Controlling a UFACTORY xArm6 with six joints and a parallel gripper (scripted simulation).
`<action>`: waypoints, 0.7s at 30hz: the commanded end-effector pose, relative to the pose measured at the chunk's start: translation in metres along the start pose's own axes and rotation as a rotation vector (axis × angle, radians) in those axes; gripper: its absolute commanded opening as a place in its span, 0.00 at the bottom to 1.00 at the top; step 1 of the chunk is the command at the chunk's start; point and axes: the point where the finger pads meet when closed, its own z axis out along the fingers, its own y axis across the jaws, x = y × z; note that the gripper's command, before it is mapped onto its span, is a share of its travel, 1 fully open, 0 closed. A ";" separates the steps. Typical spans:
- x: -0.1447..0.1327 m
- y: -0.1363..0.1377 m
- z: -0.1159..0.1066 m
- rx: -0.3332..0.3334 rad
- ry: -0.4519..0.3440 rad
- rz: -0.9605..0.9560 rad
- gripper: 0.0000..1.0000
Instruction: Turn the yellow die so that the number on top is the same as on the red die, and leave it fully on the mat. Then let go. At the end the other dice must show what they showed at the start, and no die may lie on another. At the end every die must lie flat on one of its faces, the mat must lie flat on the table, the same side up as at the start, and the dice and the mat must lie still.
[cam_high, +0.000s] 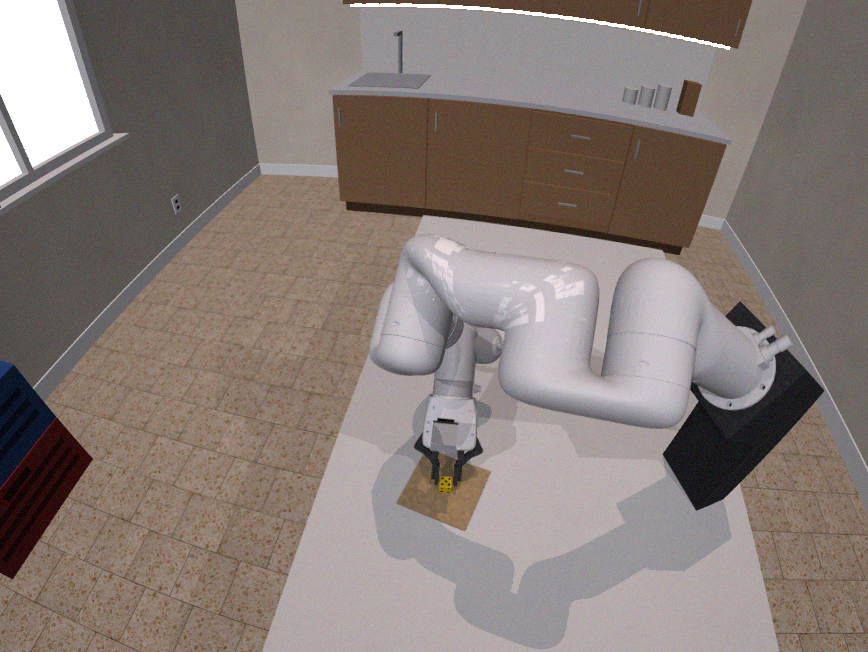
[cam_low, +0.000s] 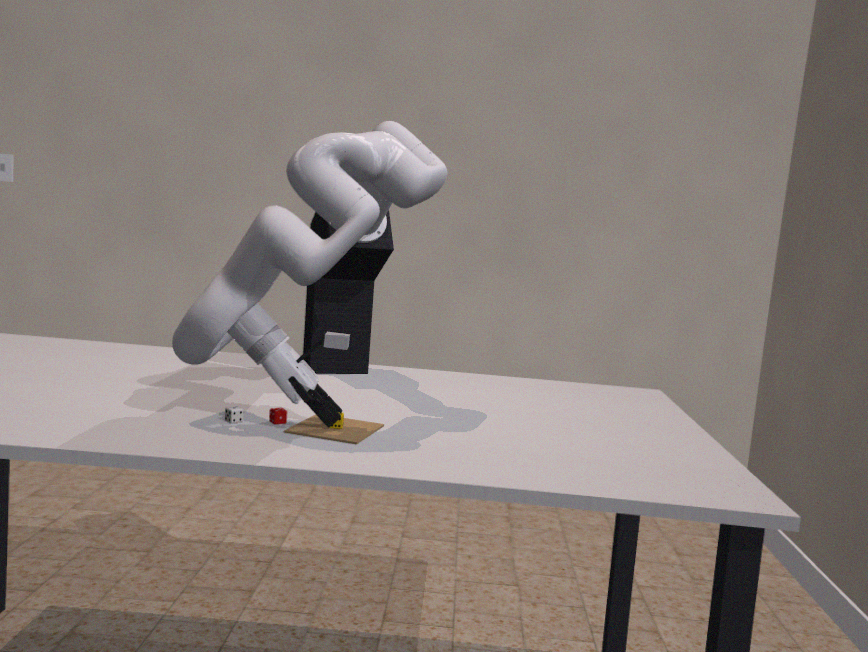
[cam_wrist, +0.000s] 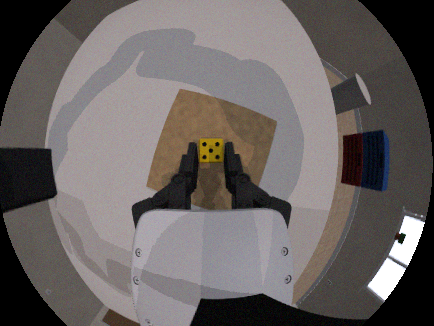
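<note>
The yellow die (cam_high: 444, 483) (cam_low: 338, 421) (cam_wrist: 212, 150) lies flat on the brown mat (cam_high: 421, 501) (cam_low: 361, 429) (cam_wrist: 193, 113), near the mat's middle. My gripper (cam_high: 444, 475) (cam_low: 331, 416) (cam_wrist: 210, 152) leans down over the mat with its two fingers on either side of the die. The fingers stand slightly parted, with thin gaps to the die's sides. The red die (cam_low: 277, 415) and a white die (cam_low: 233, 414) lie on the table just left of the mat in the exterior view. The arm hides both in the top view.
The black robot base (cam_high: 743, 421) (cam_low: 347, 315) stands at the table's far side. The table's front edge (cam_low: 392, 484) runs close to the mat. A blue and red crate (cam_high: 28, 449) stands on the floor to the side.
</note>
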 end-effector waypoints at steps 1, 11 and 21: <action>0.000 0.001 -0.001 -0.001 0.000 -0.001 0.33; 0.000 0.001 -0.001 -0.001 0.000 -0.001 0.63; 0.000 0.001 -0.001 -0.001 0.000 -0.001 0.63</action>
